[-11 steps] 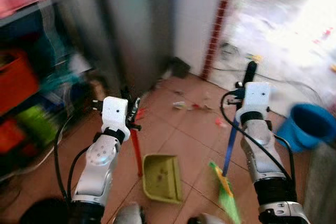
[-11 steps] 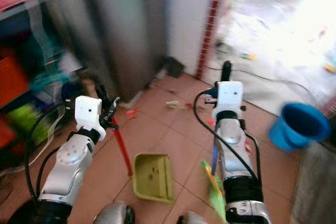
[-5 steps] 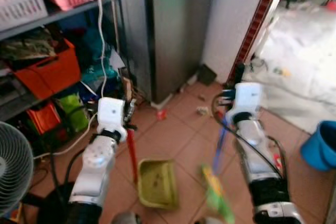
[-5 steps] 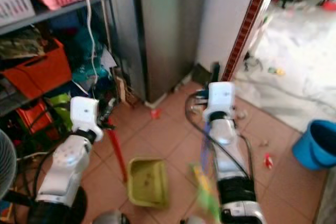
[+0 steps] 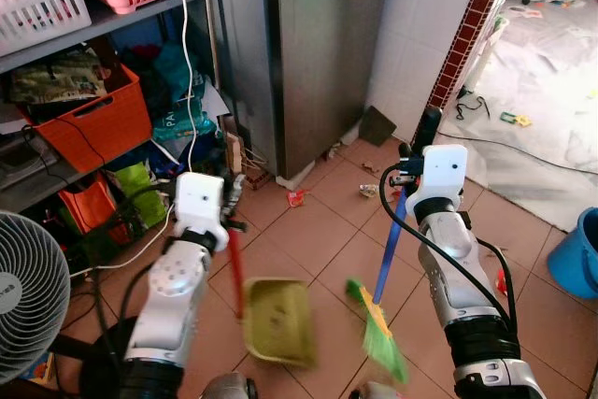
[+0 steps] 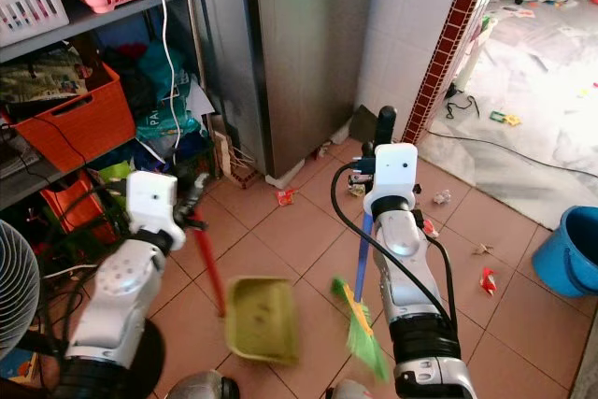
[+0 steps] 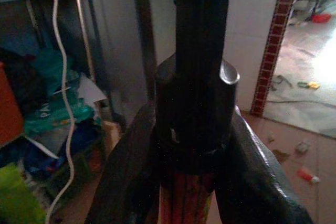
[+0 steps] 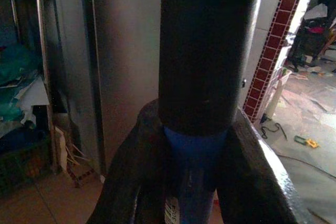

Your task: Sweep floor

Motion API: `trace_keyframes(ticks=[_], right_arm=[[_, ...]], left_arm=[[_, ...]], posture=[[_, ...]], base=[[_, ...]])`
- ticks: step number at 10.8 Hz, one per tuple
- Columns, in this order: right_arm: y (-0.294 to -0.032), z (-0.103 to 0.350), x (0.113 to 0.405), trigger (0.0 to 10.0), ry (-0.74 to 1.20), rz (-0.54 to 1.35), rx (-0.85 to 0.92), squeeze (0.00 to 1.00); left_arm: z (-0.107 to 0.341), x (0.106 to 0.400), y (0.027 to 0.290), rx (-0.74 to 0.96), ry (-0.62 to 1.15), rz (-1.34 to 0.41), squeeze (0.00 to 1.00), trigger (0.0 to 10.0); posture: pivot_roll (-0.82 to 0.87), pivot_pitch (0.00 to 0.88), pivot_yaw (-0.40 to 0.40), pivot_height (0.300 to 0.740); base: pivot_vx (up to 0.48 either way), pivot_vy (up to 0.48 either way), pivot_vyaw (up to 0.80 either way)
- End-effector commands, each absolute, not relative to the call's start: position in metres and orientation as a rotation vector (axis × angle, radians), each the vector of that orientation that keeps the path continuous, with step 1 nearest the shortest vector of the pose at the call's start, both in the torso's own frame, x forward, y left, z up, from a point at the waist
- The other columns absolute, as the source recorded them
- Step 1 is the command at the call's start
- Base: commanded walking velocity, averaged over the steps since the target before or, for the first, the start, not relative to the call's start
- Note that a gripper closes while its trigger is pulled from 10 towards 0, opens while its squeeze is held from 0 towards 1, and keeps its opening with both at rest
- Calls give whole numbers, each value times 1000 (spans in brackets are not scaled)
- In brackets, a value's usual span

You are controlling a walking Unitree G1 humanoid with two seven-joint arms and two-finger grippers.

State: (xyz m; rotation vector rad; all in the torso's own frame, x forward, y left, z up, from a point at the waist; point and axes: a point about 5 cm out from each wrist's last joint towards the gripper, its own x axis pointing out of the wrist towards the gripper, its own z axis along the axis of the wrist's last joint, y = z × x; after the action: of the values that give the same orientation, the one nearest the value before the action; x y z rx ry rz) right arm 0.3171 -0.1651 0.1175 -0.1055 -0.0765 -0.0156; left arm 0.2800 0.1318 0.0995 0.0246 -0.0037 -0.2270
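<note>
The red-handled dustpan (image 5: 277, 321) is grasped in the left gripper (image 7: 185, 182), its yellow-green pan hanging below the jaws over the tiled floor (image 5: 308, 231). The blue-handled broom (image 5: 378, 301) is clenched in the right gripper (image 8: 191, 182), bristles below.

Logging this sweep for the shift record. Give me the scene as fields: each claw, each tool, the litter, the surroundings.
left claw: shut on the dustpan's red handle
right claw: shut on the broom's blue handle
dustpan: yellow-green, low over the tiled floor
broom: green bristles, beside the dustpan
litter: red scrap near the steel cabinet; more by the right arm
surroundings: fan, orange crate, blue bucket
</note>
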Motion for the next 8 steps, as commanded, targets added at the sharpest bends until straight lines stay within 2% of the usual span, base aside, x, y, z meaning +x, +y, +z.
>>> trace_keyframes(ticks=[1,6,8], right_arm=[[-164,132,321,10000,-139,0,-134,0],[-154,132,317,10000,-154,56,-149,0],[-154,135,319,10000,-163,59,-155,0]], left_arm=[[117,282,133,28,-91,-226,0,10000],[117,281,132,14,-90,-241,0,10000],[118,280,132,13,-93,-242,0,10000]], posture=[[-23,0,4,740],[-21,2,1,740],[-21,2,1,740]], base=[[356,0,506],[387,0,570],[450,0,0]])
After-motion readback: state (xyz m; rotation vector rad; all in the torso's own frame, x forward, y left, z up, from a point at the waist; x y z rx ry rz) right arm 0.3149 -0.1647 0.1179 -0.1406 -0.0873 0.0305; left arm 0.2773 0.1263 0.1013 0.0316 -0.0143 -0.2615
